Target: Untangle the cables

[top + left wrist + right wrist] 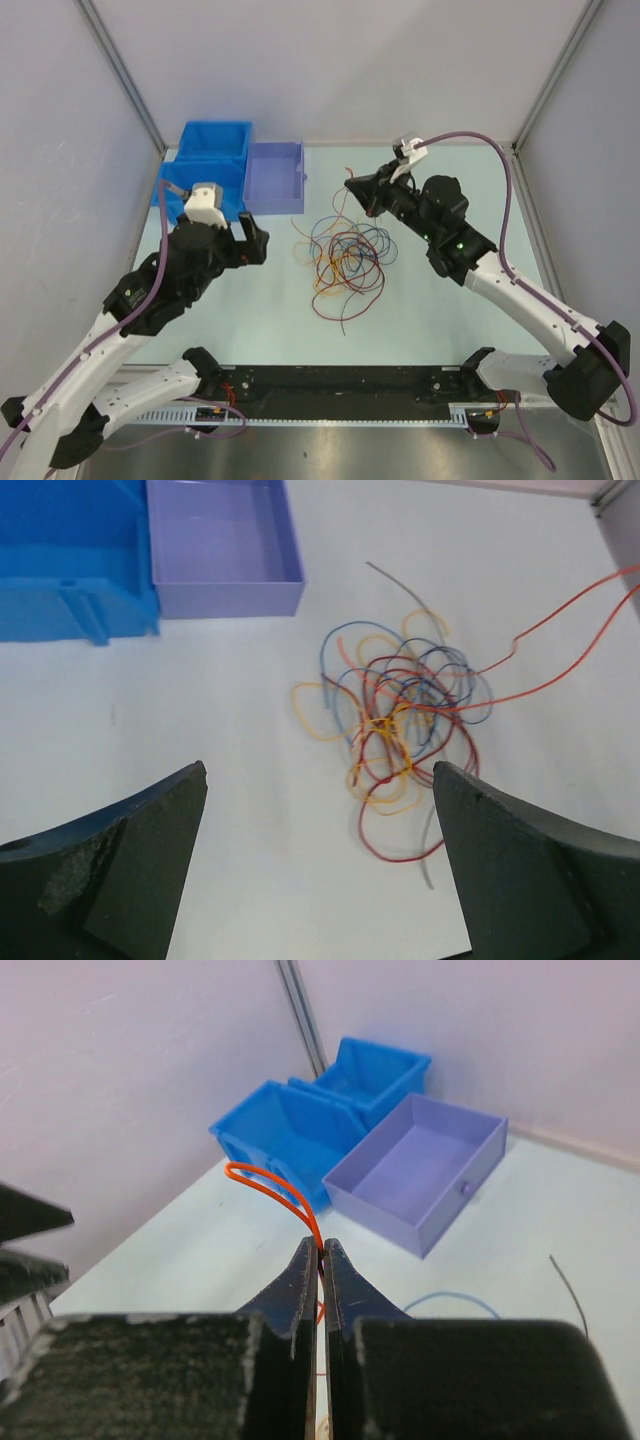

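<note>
Looking steeply down from high above the lilac tray (275, 176); from the right wrist, lower and nearer, facing that same tray

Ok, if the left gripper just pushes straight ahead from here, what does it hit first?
Probably the cables: the tangle lies just ahead of its open fingers, slightly right of centre. The purple tray is farther back, off to the left. If it points downward, bare table may come first.
</note>
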Controlling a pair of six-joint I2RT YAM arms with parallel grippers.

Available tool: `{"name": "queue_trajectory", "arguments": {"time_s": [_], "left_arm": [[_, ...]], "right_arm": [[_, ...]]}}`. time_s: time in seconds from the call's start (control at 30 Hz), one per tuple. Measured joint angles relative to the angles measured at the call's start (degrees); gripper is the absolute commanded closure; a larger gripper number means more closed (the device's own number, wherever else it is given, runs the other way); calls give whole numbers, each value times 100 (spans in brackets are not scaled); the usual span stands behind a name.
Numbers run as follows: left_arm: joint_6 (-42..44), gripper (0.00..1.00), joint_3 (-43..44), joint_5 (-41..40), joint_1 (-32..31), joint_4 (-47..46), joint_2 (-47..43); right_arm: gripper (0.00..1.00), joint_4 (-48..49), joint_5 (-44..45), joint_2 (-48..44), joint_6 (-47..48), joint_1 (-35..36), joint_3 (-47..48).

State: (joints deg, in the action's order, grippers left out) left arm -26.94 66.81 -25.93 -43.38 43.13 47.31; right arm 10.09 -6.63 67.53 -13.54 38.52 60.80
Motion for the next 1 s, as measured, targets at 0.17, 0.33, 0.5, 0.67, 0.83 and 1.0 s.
{"name": "queue_trajectory", "arguments": {"time_s": [0.17, 0.33, 0.5, 0.67, 0.83, 1.0], "left_arm": [[199, 17, -772, 133, 0, -35, -485], [415, 14, -1298, 942, 0, -992, -726], [793, 12, -1670, 1567, 0, -2402, -706], [1025, 14, -1803, 2234, 0, -3781, -243], [1154, 19, -1836, 2981, -26, -4795, 420], [1266, 23, -1799, 3309, -181, -5239, 892]], "right_arm": [[100, 9, -4, 376, 188, 17, 595], [100, 7, -4, 420, 280, 90, 903], [100, -282, 28, 341, 299, 195, 931], [100, -737, 136, 177, 297, 343, 931], [100, -1036, 262, -9, 286, 455, 931], [100, -1246, 321, -70, 267, 479, 931]]}}
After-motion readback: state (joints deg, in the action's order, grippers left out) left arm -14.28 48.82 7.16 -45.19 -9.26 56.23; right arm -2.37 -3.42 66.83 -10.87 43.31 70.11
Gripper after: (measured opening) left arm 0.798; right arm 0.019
